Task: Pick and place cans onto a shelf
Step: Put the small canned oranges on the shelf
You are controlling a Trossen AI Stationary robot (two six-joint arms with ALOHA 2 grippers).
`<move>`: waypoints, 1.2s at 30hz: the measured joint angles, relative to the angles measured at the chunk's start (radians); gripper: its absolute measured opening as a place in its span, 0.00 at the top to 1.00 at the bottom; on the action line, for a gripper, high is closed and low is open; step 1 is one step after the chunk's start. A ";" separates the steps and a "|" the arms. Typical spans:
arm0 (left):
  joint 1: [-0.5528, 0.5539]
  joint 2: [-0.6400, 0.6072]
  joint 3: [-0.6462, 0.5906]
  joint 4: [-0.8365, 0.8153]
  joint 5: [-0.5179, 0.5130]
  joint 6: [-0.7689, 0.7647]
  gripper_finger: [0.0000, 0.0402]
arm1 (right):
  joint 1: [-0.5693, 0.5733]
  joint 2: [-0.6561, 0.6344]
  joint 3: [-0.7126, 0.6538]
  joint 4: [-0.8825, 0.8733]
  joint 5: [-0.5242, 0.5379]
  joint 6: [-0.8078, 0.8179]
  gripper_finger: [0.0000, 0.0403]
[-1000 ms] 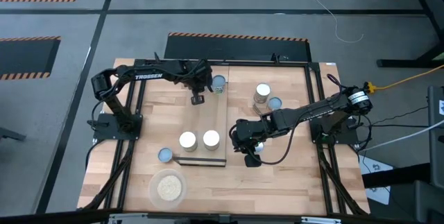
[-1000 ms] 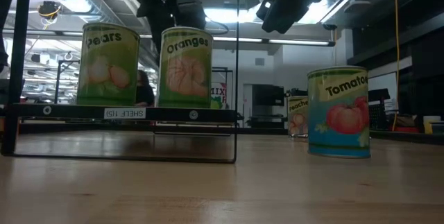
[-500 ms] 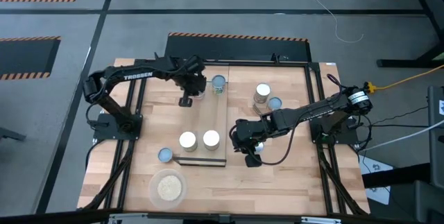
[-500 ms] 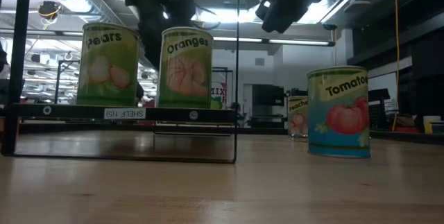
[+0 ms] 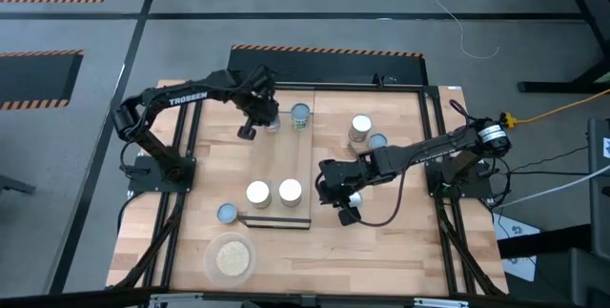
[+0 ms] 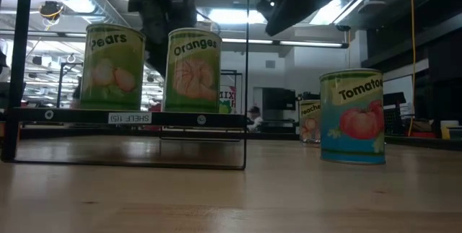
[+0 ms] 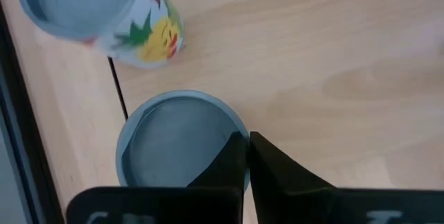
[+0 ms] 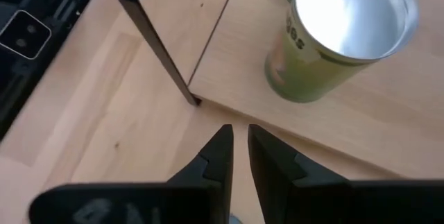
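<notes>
Left claw, pressed together and holding nothing, hangs above a blue-topped can near the far end of the shelf, likely lining up its next pick. Two cans, pears and oranges, stand upright side by side on the shelf so their labels face out. Right claw hovers over the surface just beside the shelf's near corner, its fingers narrowly parted and empty. A tomato can waits on the surface, well apart from the shelf
</notes>
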 joint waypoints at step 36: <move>0.030 0.085 0.002 0.007 -0.002 0.090 0.85 | -0.088 0.000 0.000 -0.008 0.000 -0.056 0.87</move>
